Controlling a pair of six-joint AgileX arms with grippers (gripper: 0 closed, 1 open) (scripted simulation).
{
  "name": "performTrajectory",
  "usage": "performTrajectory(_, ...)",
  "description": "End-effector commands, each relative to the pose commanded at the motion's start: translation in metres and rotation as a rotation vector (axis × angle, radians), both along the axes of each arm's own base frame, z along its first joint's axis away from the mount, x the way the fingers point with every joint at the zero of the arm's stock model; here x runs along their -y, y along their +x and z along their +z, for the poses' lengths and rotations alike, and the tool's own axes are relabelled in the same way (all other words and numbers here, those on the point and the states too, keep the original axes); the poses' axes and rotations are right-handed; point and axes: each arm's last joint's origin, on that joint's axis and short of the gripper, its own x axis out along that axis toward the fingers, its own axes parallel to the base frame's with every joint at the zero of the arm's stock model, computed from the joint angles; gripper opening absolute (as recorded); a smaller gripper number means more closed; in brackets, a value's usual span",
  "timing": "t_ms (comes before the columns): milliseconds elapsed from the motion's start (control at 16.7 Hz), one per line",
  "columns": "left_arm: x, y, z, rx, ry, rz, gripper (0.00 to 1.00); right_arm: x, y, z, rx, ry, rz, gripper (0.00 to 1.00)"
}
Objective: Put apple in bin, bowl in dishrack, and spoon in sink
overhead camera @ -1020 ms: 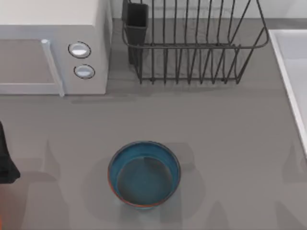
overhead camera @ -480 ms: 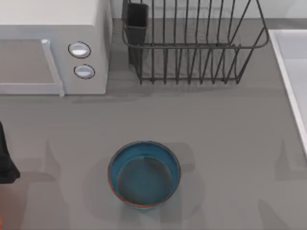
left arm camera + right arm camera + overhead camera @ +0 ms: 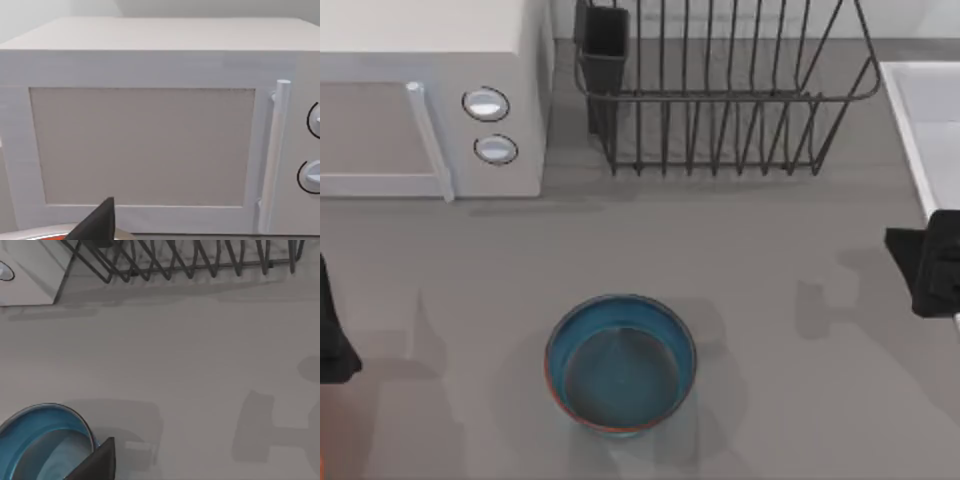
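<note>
Right gripper, fingers' state unclear, hangs by the sink; its wrist view adds the bowl

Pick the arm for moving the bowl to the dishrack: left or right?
Right, probably. The right gripper sits at the table's right edge, its wrist view facing the bowl and the dishrack. The left gripper sits at the left edge, facing the white box.

One bowl, one dishrack, one sink, one microwave.
</note>
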Motion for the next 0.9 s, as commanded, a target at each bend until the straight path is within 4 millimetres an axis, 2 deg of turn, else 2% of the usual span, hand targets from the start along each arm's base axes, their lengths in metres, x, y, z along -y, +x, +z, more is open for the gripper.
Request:
performTrajectory(120, 0.0, 0.0, 0.0, 0.0, 0.0, 0.0, 1.0, -0.033, 0.022, 0.01, -0.204, -0.028, 0.036, 1.0)
performTrajectory(240, 0.0, 0.0, 0.0, 0.0, 0.0, 0.0, 1.0, -0.07, 0.044, 0.01, -0.399, -0.088, 0.049, 1.0)
performTrajectory(540, 0.0, 0.0, 0.0, 0.0, 0.0, 0.0, 1.0, -0.158, 0.088, -0.017, -0.743, -0.279, 0.011, 1.0)
performTrajectory(720, 0.0, 0.0, 0.0, 0.0, 0.0, 0.0, 1.0, -0.193, 0.103, -0.031, -0.833, -0.358, -0.023, 1.0)
performTrajectory(900, 0.0, 0.0, 0.0, 0.0, 0.0, 0.0, 1.0, -0.208, 0.111, -0.038, -0.865, -0.394, -0.045, 1.0)
